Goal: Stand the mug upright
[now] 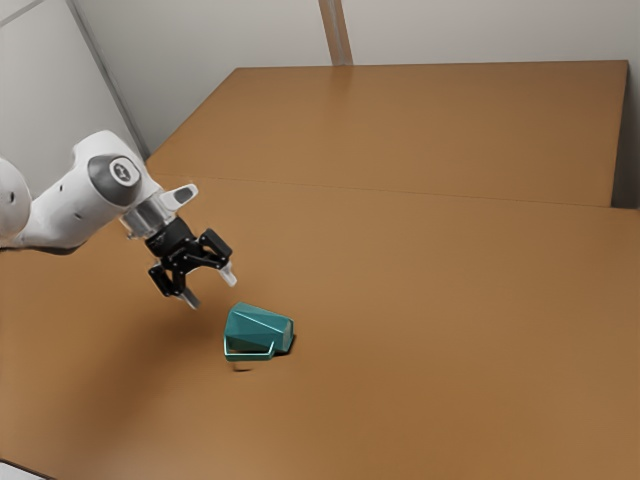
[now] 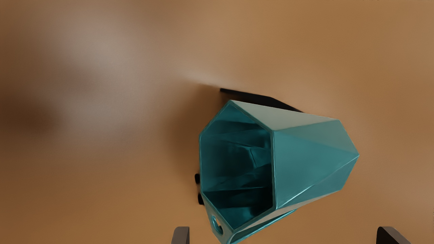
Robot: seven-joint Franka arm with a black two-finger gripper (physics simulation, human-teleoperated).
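1. Teal mug (image 1: 264,326) on its side on a brown table (image 1: 430,300), mouth toward the exterior view's nine o'clock.
2. Black gripper (image 1: 211,289) released, mug at its four o'clock.
3. Righting remains; whether the handle (image 1: 249,357) touches the table is unclear.

Our white arm (image 1: 75,210) comes in from the exterior view's left, rises to a rounded joint with a grey cap (image 1: 120,172), then slopes down toward the exterior view's right. Past the silvery wrist (image 1: 150,214), our black gripper (image 1: 212,289) hangs tilted, fingertips angled downward in the air. Its two fingers stand wide apart (the wrist view has one tip (image 2: 181,234) well away from the other), with nothing clasped between them
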